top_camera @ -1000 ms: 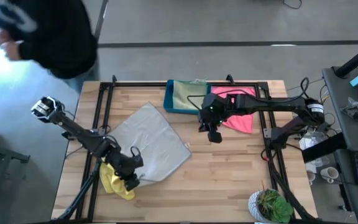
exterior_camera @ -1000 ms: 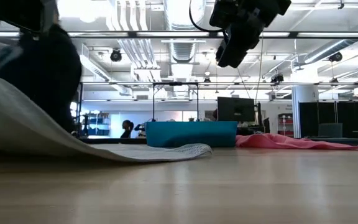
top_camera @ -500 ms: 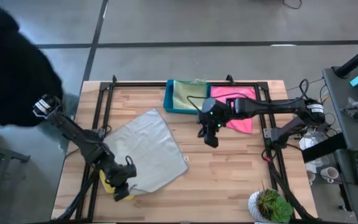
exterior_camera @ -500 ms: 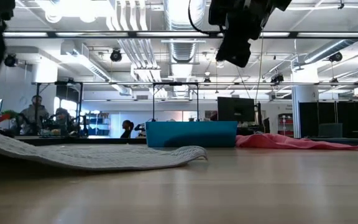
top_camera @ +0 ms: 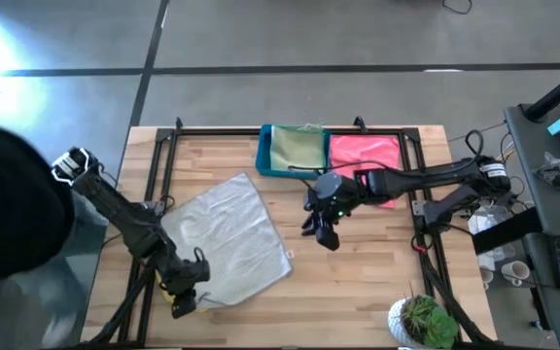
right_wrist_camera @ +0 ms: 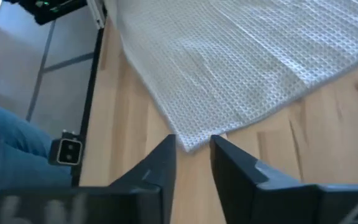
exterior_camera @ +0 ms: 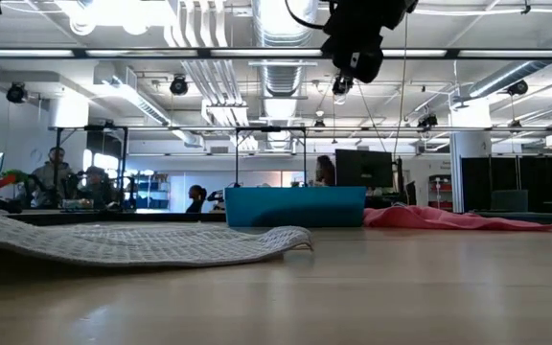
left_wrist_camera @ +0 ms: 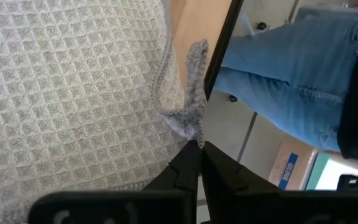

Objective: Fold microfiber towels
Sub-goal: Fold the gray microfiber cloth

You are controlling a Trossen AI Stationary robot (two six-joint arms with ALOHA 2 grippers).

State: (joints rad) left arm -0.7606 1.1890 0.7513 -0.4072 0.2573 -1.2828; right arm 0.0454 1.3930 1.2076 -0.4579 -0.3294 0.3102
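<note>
From the high view I see the light grey towel spread out on the left half of the table, lying at a slant. My left pincer sits at the lower left of the frame, at the towel's lower-left corner; in the left wrist view its fingers are pressed together on that grey corner, right at the table's edge, with a person's blue jeans beyond. A bit of yellow shows just beside this pincer, mostly hidden.

My right pincer hangs near the middle of the frame, off the towel's right edge. In the right wrist view its fingers stand slightly apart with nothing between them, pointing toward a grey towel corner on the wood. In the low view it is high above the table, at the top of the frame.

At the top centre sits the blue bin with the pale sage green towel in it, and just to its right the pink towel. A dark-clothed person fills the left edge.
</note>
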